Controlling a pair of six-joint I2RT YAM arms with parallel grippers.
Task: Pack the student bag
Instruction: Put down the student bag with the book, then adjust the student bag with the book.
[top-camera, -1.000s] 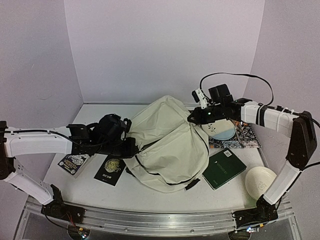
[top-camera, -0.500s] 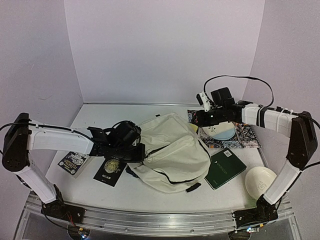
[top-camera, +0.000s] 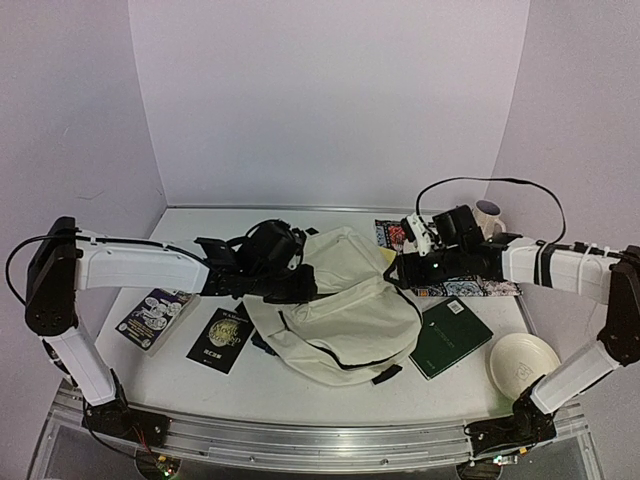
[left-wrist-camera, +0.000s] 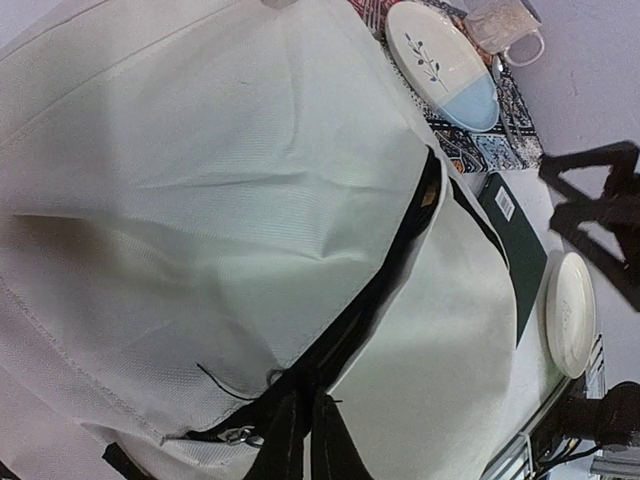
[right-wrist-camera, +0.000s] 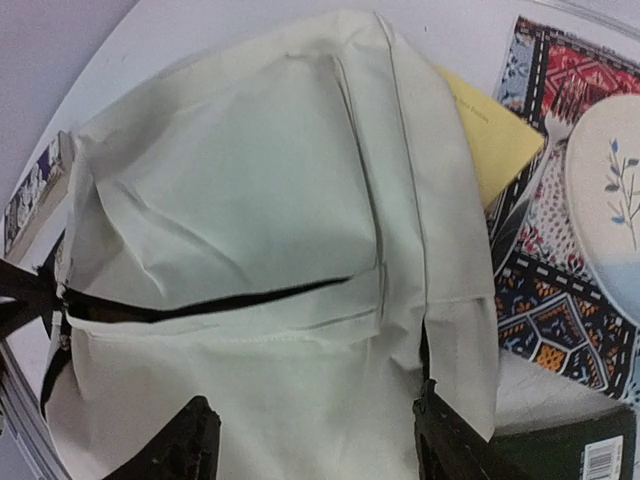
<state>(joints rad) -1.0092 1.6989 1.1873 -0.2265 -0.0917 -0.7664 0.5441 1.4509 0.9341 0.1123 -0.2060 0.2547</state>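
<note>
The student bag (top-camera: 345, 320), cream fabric with black zipper lines, lies flat in the middle of the table. My left gripper (top-camera: 305, 285) is at its left edge. In the left wrist view its fingers (left-wrist-camera: 308, 400) stand almost together, with the tips pinching the black zipper line (left-wrist-camera: 400, 260) of the bag (left-wrist-camera: 200, 180) beside a small metal puller (left-wrist-camera: 238, 435). My right gripper (top-camera: 397, 270) hovers at the bag's right edge. Its fingers (right-wrist-camera: 315, 440) are spread wide over the cream fabric (right-wrist-camera: 250, 200) and hold nothing.
Right of the bag lie a patterned mat (top-camera: 480, 270), a white-and-blue plate (left-wrist-camera: 445, 65), a mug (top-camera: 487, 215), a dark green book (top-camera: 450, 337) and a white dish (top-camera: 522, 360). A yellow booklet (right-wrist-camera: 495, 140) pokes out from under the bag. Two booklets (top-camera: 155, 317) (top-camera: 222, 338) lie at the left.
My left gripper has moved right, dragging the bag's left edge with it. The right gripper has let go of the bag's top, opened wide and dropped nearer. The bag has slumped flat.
</note>
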